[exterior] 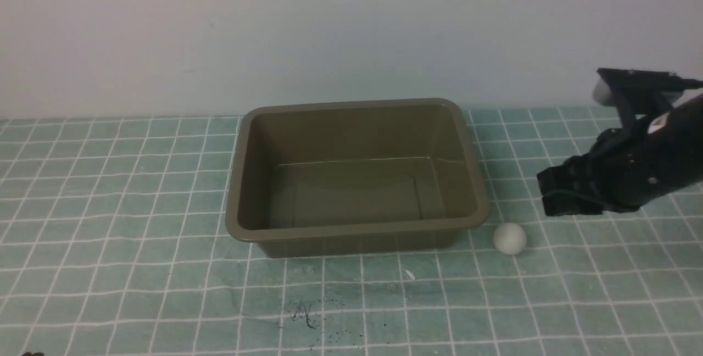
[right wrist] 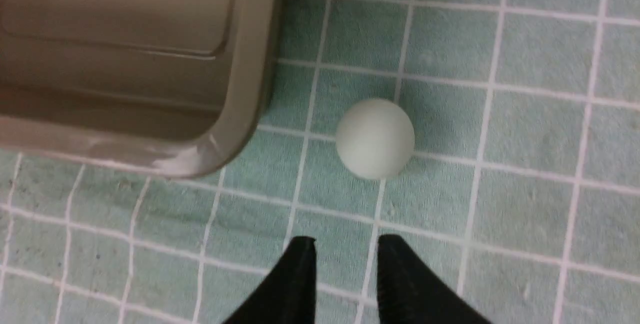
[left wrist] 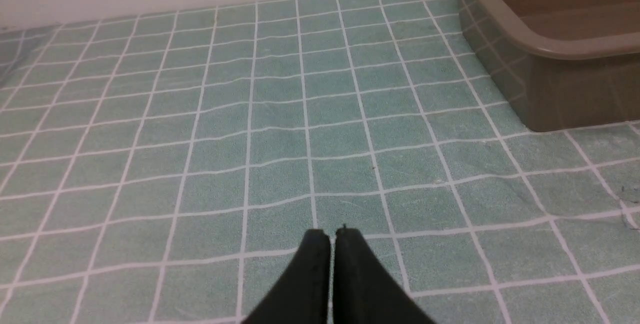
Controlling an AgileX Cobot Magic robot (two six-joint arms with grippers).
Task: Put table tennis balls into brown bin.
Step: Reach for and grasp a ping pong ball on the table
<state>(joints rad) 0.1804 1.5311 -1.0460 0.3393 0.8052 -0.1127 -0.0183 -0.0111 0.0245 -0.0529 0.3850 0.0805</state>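
The white table tennis ball (exterior: 509, 238) (right wrist: 375, 138) rests on the green grid mat just off the near right corner of the brown bin (exterior: 357, 229) (right wrist: 250, 89). Nothing lies inside the bin. My right gripper (exterior: 545, 194) (right wrist: 346, 244) hovers above and to the right of the ball, open with a narrow gap and nothing between its fingers. In the left wrist view my left gripper (left wrist: 332, 234) is shut and empty, low over the mat, with the bin's corner (left wrist: 550, 49) off to one side. The left arm does not show in the front view.
A pale wall (exterior: 351, 26) runs close behind the bin. Black scuff marks (exterior: 305, 315) and a small white fleck (exterior: 409, 274) lie on the mat in front of the bin. Open mat stretches left of the bin.
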